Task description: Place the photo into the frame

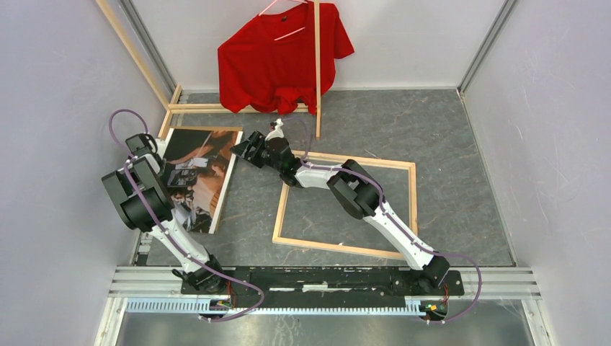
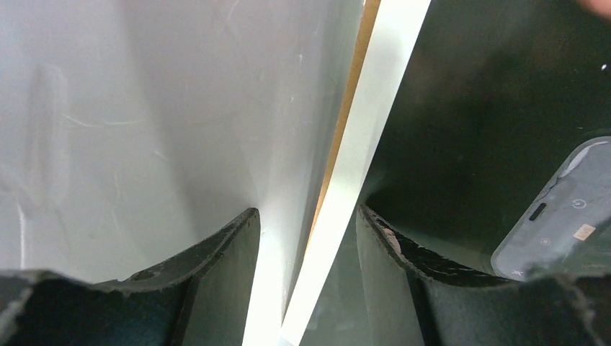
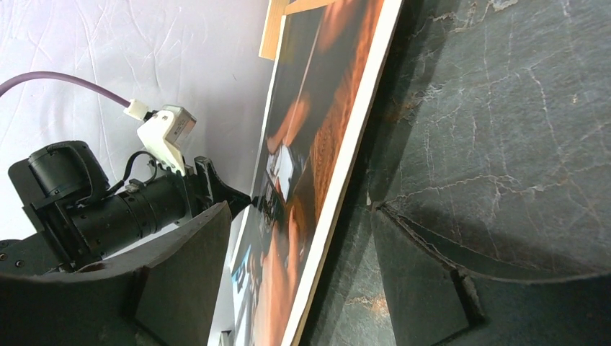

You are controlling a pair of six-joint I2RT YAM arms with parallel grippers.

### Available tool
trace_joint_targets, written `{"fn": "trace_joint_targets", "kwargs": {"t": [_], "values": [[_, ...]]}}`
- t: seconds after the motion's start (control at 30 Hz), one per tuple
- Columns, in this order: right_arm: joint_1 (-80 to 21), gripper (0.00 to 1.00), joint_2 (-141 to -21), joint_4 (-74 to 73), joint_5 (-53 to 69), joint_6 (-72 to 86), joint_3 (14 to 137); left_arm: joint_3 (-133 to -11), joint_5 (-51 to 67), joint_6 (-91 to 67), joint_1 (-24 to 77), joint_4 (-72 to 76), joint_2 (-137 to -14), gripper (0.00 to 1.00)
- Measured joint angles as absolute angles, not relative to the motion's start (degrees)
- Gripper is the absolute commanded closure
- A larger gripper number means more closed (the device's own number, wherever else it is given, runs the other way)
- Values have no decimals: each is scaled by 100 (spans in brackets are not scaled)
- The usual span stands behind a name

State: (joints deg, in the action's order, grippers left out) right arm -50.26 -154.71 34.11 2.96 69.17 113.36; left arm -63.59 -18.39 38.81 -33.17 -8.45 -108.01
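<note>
– On the left of the dark grey stone-look counter (image 1: 447,144) lay the large orange-and-dark paper photo (image 1: 216,180). Why flat?
– Not gripped yet, I'd say: left fingers (image 2: 216,259) stood apart astride its left white border, right fingers (image 3: 180,274) apart at its right edge.
– And the thin pale wooden rectangular frame (image 1: 331,247)?
– Flat at centre, holding nothing.

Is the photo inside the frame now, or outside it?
Outside. The photo sits left of the frame, apart from it; the frame encloses only bare table.
</note>
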Motion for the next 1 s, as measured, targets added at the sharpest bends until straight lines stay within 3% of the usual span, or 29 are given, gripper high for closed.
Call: {"fn": "trace_joint_targets", "kwargs": {"t": [0.17, 0.33, 0.5, 0.57, 0.67, 0.8, 1.0], "values": [[-5028, 34, -15504, 3468, 344, 7004, 11336, -6292, -1857, 3942, -3301, -749, -10801, 40], [-5052, 53, -15666, 3747, 432, 7111, 11347, -6259, -1859, 3964, -3295, -701, -10801, 41], [-5052, 57, -15740, 3826, 447, 7159, 11347, -6213, -1852, 4016, -3295, -646, -10801, 43], [-5052, 58, -15745, 3828, 445, 7159, 11347, -6178, -1841, 4058, -3295, -609, -10801, 44], [-5052, 46, -15751, 3833, 440, 7177, 11347, -6143, -1809, 4108, -3295, -576, -10801, 43], [-5052, 39, -15817, 3898, 427, 7244, 11515, -6110, -1772, 4189, -3297, -563, -10785, 43], [-5089, 41, -15850, 4021, 429, 7341, 11555, -6108, -1761, 4246, -3297, -572, -10785, 44]]}}
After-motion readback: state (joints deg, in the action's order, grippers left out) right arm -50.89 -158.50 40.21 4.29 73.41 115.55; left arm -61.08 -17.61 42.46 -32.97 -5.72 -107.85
